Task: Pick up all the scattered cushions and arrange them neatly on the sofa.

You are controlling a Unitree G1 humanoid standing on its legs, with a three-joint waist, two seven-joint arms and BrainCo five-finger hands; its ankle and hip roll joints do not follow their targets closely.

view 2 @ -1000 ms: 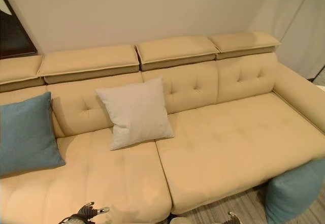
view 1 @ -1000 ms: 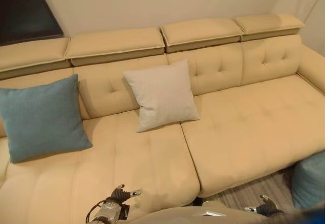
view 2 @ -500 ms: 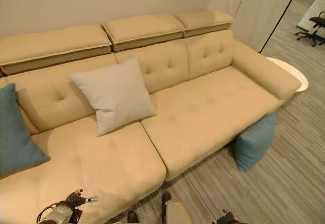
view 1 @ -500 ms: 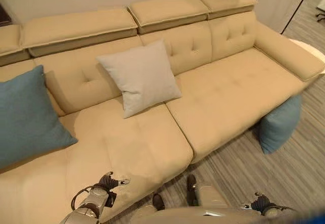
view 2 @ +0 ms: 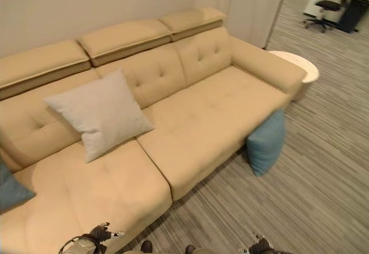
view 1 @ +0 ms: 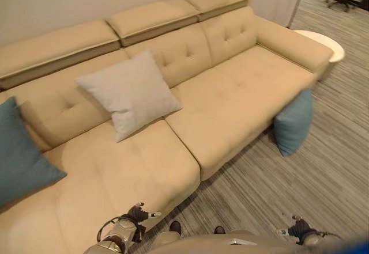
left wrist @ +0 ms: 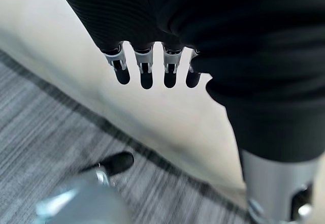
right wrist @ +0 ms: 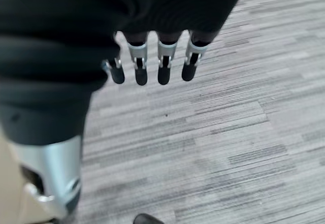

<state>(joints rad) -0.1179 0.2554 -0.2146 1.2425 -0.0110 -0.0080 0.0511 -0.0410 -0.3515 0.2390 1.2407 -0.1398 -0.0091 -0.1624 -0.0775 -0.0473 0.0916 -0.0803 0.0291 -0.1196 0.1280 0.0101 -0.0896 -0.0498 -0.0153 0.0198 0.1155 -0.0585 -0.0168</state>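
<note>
Tan sofa carries a pale grey cushion propped against its backrest at 11 o'clock and a blue cushion at 9 o'clock; another blue cushion stands on the striped grey floor at 3 o'clock, leaning against the sofa's front by a round white side table. Left robot hand hangs low at 7 o'clock over the seat edge, fingers loose, holding nothing. Right robot hand hangs at 5 o'clock over the floor, fingers likewise relaxed and empty.

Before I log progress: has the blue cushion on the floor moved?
No. The blue cushion leans against the sofa's front as before; the camera turned.
</note>
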